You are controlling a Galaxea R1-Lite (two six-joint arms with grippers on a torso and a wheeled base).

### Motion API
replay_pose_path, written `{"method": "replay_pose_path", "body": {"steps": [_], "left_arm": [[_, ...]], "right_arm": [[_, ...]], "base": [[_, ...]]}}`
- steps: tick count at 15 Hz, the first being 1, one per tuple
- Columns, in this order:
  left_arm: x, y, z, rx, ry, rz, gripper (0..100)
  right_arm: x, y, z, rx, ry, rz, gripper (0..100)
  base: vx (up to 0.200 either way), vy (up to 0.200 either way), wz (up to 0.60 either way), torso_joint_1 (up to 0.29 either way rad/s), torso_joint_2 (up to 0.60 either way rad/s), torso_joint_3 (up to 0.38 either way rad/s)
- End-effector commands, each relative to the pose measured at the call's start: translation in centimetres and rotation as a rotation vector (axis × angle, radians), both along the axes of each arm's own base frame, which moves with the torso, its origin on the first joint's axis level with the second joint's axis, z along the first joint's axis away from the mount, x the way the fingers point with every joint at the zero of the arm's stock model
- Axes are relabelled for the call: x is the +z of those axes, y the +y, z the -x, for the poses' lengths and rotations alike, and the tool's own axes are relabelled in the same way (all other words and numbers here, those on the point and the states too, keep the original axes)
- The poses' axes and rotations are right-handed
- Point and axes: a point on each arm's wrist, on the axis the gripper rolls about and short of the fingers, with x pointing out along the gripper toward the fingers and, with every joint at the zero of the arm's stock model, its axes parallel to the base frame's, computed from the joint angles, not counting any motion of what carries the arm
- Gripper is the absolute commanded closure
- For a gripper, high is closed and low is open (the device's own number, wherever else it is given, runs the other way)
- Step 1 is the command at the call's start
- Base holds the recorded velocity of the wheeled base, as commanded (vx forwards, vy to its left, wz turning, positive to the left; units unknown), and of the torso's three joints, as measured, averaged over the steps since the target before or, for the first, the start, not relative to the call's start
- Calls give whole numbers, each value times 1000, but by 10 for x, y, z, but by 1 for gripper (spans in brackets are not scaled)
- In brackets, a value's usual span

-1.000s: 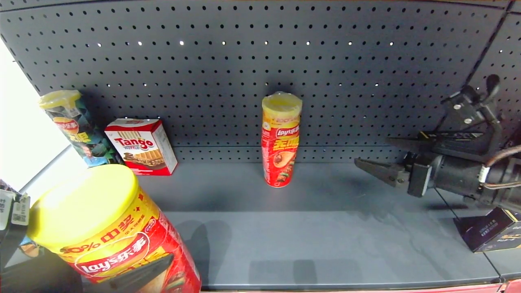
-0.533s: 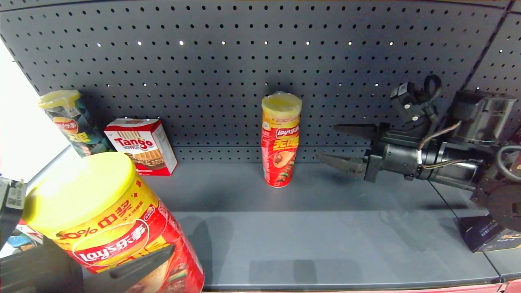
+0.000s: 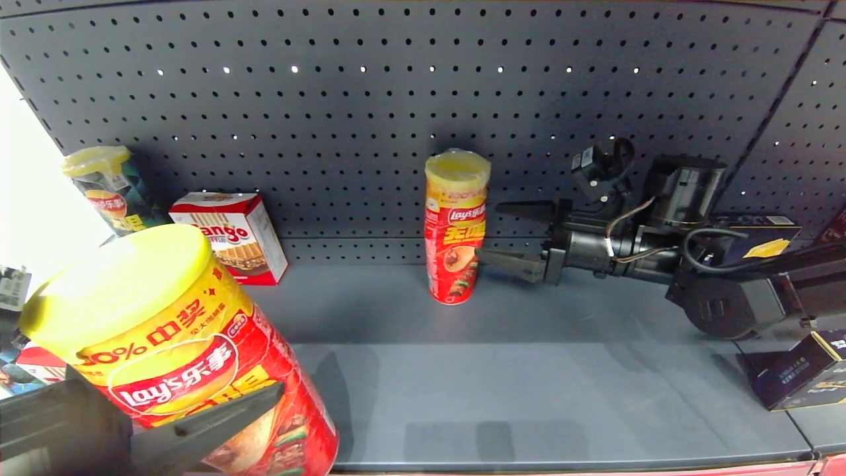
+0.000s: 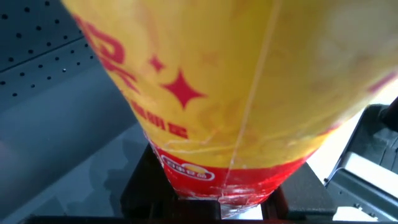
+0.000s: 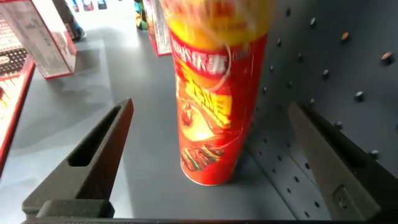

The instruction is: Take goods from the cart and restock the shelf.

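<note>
I count three chip cans. Two are red with yellow lids, and one is dark with a yellow lid.

The first red can [image 3: 178, 344] sits at 7 o'clock in my head view, tilted, with its lid toward 10 o'clock. My left gripper [image 3: 155, 423] is clamped on it low on the body, off the shelf [image 3: 529, 383]. One finger [image 3: 218, 416] lies across its front. In the left wrist view the can wall [image 4: 249, 93] is right up against the camera.

The second red can [image 3: 456, 228] stands upright near the middle of the shelf, close to the pegboard back [image 3: 396, 99]. My right gripper [image 3: 492, 230] is at its 3 o'clock and level with the can's middle, its fingers spread wide. From the right wrist camera the can stands between the two fingers [image 5: 93, 155] with a gap on each side.

The dark can [image 3: 109, 192] stands at 9 o'clock, at the far end of the shelf.

There is one wafer box [image 3: 231, 235], upright just beside the dark can, at its 3 o'clock, and a second red-and-white box, partly hidden behind the held can. One dark box [image 3: 800, 370] lies at 4 o'clock near the shelf's front edge. A flat dark pack with a yellow label [image 3: 760, 244] shows at 3 o'clock behind my right arm, partly hidden.

All three cans have their lids on, so I cannot see what is inside. The wafer box is closed too.
</note>
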Motion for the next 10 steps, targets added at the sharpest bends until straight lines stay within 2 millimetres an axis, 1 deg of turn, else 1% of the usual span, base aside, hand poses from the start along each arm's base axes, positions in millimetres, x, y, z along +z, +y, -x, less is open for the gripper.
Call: {"method": "replay_pose_path", "body": {"steps": [1, 5, 6, 7, 10], "left_arm": [[5, 0, -1, 2, -6, 15, 100], [4, 1, -2, 13, -5, 14, 100], [4, 1, -2, 19, -3, 13, 100], [4, 2, -3, 27, -3, 13, 100], [3, 2, -3, 30, -1, 12, 100]], "right_arm": [[-15, 10, -7, 18, 28, 13, 0], [-29, 25, -21, 36, 28, 12, 0], [-30, 25, -23, 36, 26, 11, 0], [-32, 31, -25, 46, 25, 8, 0], [-34, 34, -22, 56, 25, 10, 0]], "base": [[0, 0, 0, 0, 0, 0], [0, 0, 0, 0, 0, 0], [0, 0, 0, 0, 0, 0], [0, 0, 0, 0, 0, 0], [0, 0, 0, 0, 0, 0]]}}
